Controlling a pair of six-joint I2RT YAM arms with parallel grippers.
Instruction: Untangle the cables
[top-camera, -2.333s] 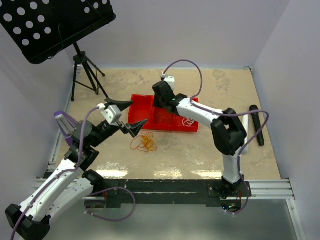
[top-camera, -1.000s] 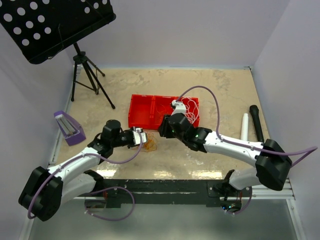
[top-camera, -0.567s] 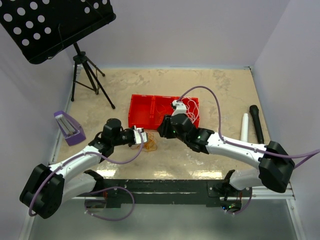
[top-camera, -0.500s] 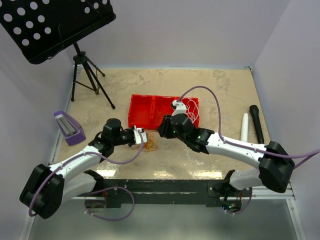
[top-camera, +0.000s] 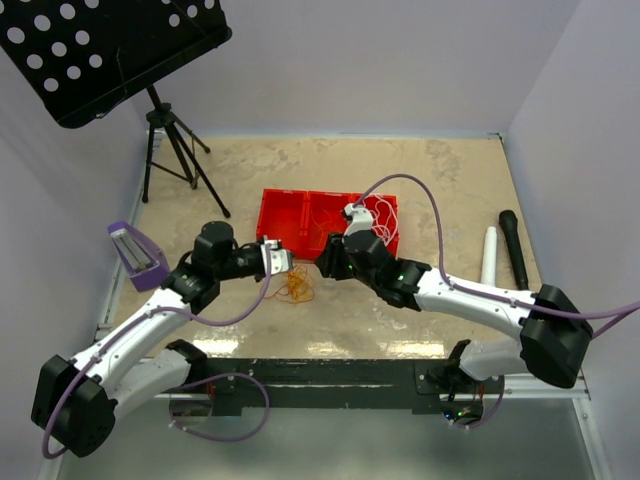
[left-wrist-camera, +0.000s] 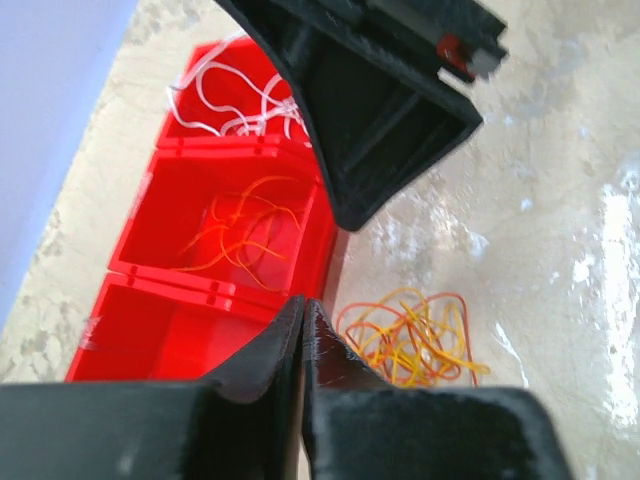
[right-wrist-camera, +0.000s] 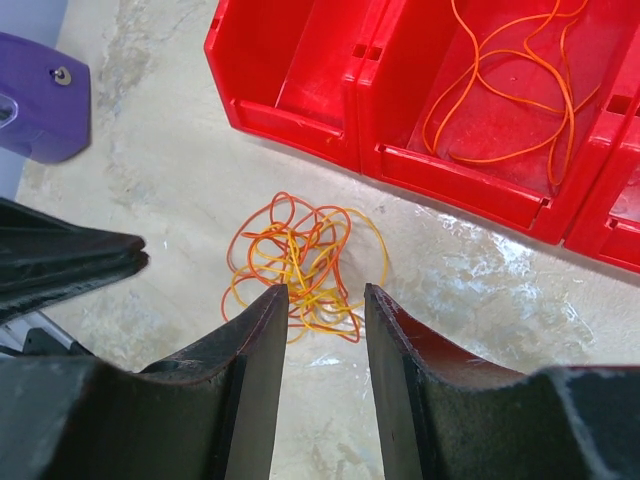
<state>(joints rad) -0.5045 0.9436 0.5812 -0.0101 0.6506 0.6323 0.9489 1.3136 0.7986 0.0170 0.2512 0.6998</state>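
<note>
Right, notes from the remote desk. The loose tangle of cables (right-wrist-camera: 298, 262) (orange, yellow and red strands looped through one another) lies on the table (top-camera: 450, 180), just in front of the red bin (top-camera: 283, 215). It sits near the bin's front wall but apart from it.

Left gripper (left-wrist-camera: 302, 306): jaws pressed flat together, tips well above the table. I cannot tell whether a strand is pinched there.

Right gripper (right-wrist-camera: 322, 292): jaws apart, hanging over the pile, which shows in the gap between the fingers. I cannot judge from here whether the tips touch the strands.

In the overhead view the two grippers face each other across the tangle, left from the left, right from the right.

Bin contents: an orange cable (right-wrist-camera: 510, 95) lies loose in the middle compartment, and white cables (left-wrist-camera: 235, 95) lie in the right-end compartment.

A purple holder (top-camera: 130, 250) stands at the table's left edge, well apart from the pile.
</note>
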